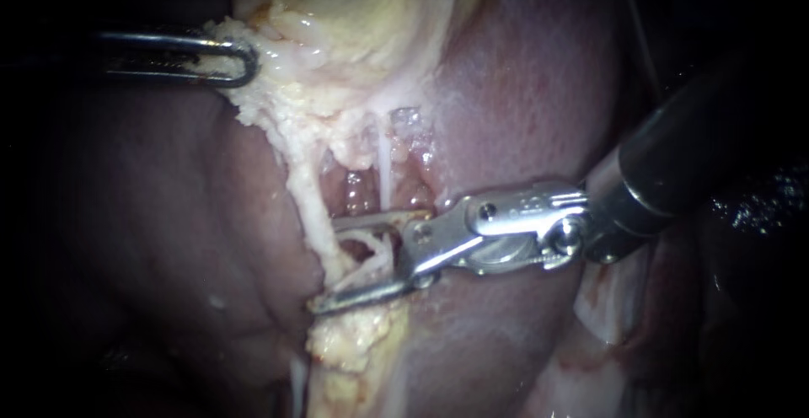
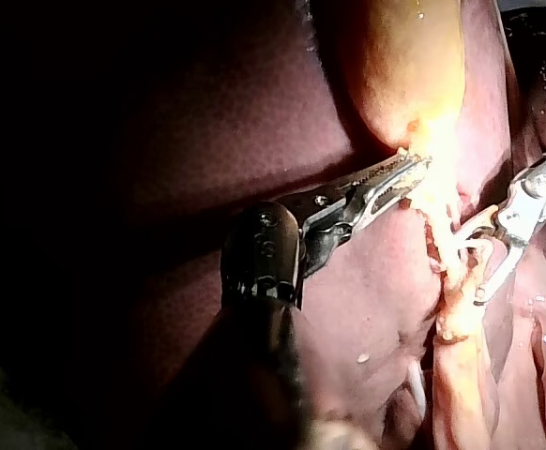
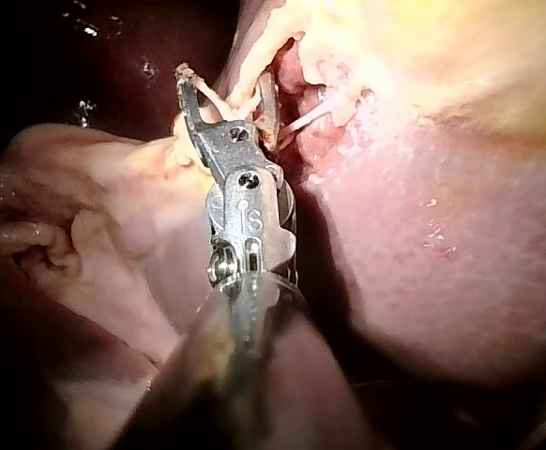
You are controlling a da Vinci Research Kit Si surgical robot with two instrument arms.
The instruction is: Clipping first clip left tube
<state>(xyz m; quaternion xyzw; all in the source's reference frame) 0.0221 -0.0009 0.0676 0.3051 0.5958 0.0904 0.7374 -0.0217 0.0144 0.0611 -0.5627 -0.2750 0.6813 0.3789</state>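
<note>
Light's all bunched in the middle of the endoscope view: the gallbladder and the pale tissue under it are lit hard, nearly blown out, while the corners drop to black. Strong glare sits on the right instrument metal (the wet liver glints too). The left wrist view is mostly deep shadow, the left instrument shaft dark; the right wrist view is brighter.
</note>
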